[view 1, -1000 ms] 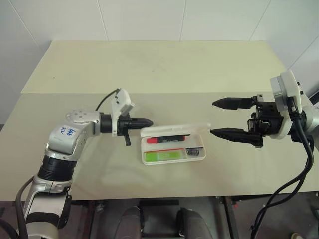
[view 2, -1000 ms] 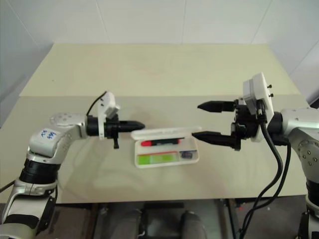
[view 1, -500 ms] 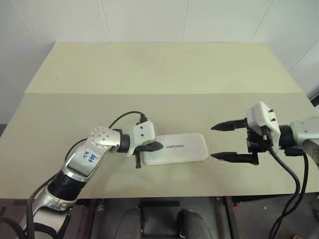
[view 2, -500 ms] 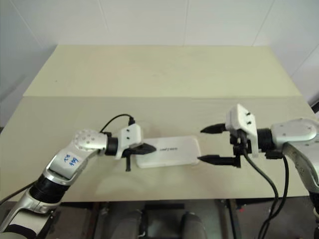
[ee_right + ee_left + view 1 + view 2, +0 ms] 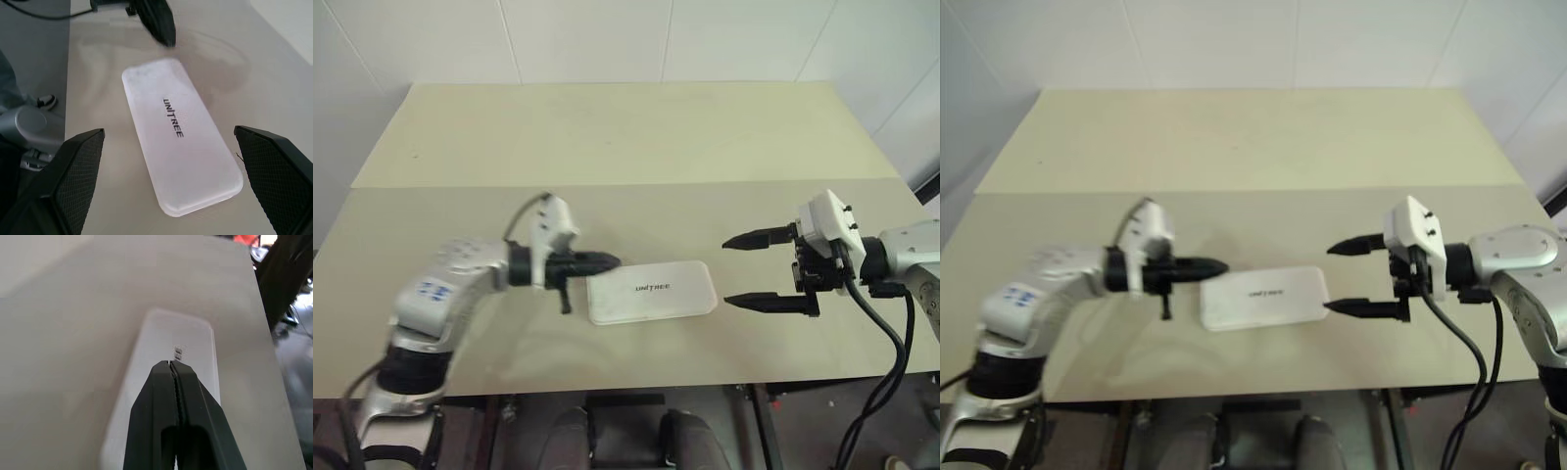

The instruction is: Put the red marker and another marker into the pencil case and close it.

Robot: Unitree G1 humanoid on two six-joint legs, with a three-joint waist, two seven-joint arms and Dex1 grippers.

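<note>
The white pencil case point(image 5: 652, 290) lies flat on the table with its lid down and the dark lettering facing up. The red marker and the other marker are hidden. My left gripper point(image 5: 612, 260) is shut with nothing in it; its tip hovers just off the case's left end, a little above it. In the left wrist view the closed fingertips point(image 5: 172, 364) point along the lid point(image 5: 171, 340). My right gripper point(image 5: 725, 271) stands open just to the right of the case, one finger nearer and one farther, with nothing between them.
The pale table point(image 5: 607, 137) stretches far behind the case, with a seam point(image 5: 636, 183) running across it. The case sits close to the table's front edge point(image 5: 636, 377). A white tiled wall stands behind.
The lid, open a second ago with the markers showing, is down. The left gripper, which was on the lid half a second ago, has pulled back left and up. The right gripper sank a little.
</note>
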